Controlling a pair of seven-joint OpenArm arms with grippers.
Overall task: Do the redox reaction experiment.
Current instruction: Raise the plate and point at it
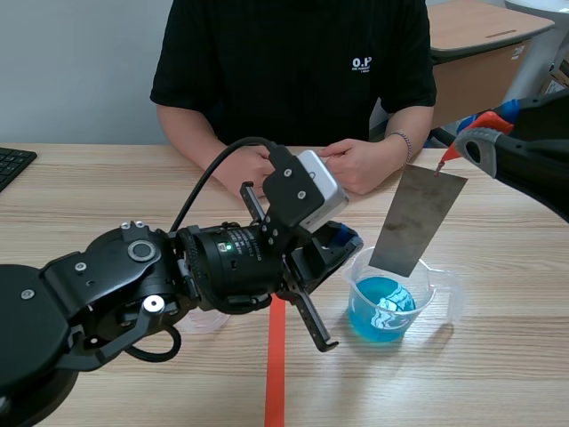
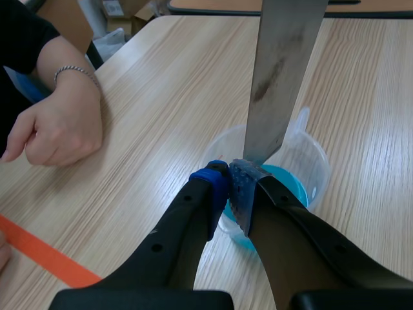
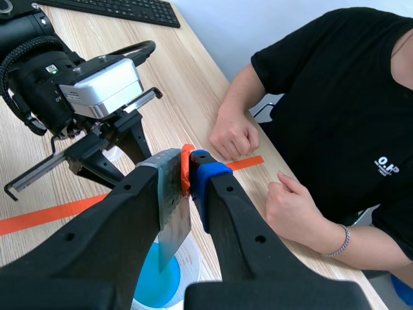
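- Pale wood worktop (image 1: 498, 374); a person (image 1: 293, 71) in a black shirt sits across it, fists resting on the wood.
- Right pincer (image 3: 189, 169): holding a red clip from which a grey metal strip (image 1: 418, 218) hangs.
- Strip hangs nearly upright with a slight tilt, long axis vertical. Its lower edge sits in the mouth of the beaker (image 1: 442, 286), over the blue liquid (image 1: 382, 307); contact unclear.
- The dip looks to be straight down, right arm only.
- Left pincer (image 2: 231, 177): closed beside the beaker, holding nothing.
- Orange-red tape (image 1: 276, 365) lies beside the beaker.
- Shirt lettering "O.P" only partly legible; beaker print too small.
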